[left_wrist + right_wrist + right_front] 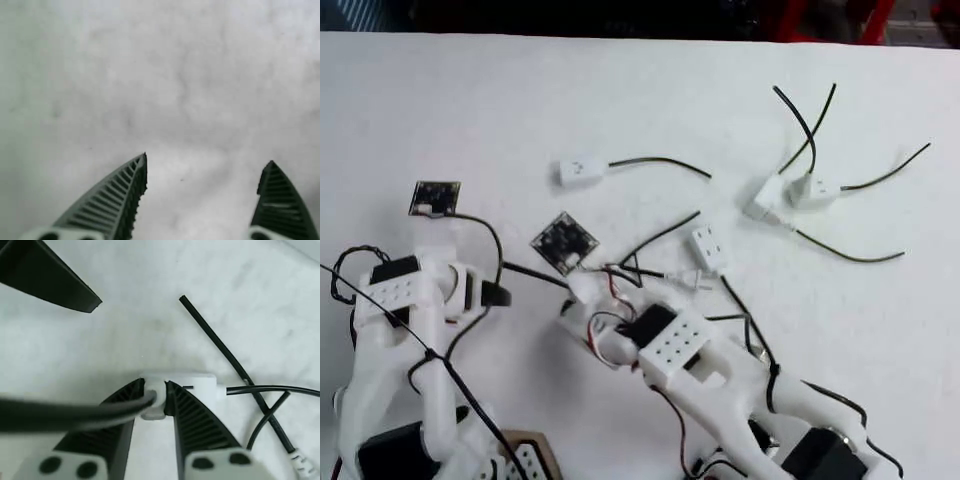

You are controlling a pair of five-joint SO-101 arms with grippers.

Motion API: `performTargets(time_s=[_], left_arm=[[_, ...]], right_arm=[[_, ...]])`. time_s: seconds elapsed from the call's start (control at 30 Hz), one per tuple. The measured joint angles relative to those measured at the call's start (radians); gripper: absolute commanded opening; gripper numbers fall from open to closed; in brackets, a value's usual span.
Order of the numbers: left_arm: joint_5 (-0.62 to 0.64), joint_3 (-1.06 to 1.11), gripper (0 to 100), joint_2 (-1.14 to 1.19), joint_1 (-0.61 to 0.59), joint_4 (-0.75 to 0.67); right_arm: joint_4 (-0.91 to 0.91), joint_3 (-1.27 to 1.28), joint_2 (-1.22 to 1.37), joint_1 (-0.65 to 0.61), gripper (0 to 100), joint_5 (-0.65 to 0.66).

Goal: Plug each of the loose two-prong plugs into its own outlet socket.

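At the table (620,90), right end effector (155,386) clamps a white plug (196,382).

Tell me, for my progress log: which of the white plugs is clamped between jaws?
The plug pinched by the right gripper; one other lies loose on the table, and two are already in sockets.

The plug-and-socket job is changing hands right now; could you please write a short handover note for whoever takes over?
Left gripper: open, over bare table.
Right gripper: shut on a white plug, low at the table.
A loose white connector lies farther back. A socket block sits near the right arm. Two mated plug-and-socket pairs lie together toward the high view's right side.
Done: two plugs seated.
Left: seat the held plug, then any other loose ones.
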Motion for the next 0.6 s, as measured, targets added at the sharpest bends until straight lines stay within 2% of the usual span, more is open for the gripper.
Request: performTargets(time_s=[0.37,0.6], left_arm=[[0.000,0.000,35,0.000,0.000,0.000],[0.000,0.000,35,0.000,-0.006,0.000]], right_arm=[[-0.158,0.029,0.101,0.000,1.7,0.000],[-0.158,0.084,-0.026,0.000,1.7,0.000]])
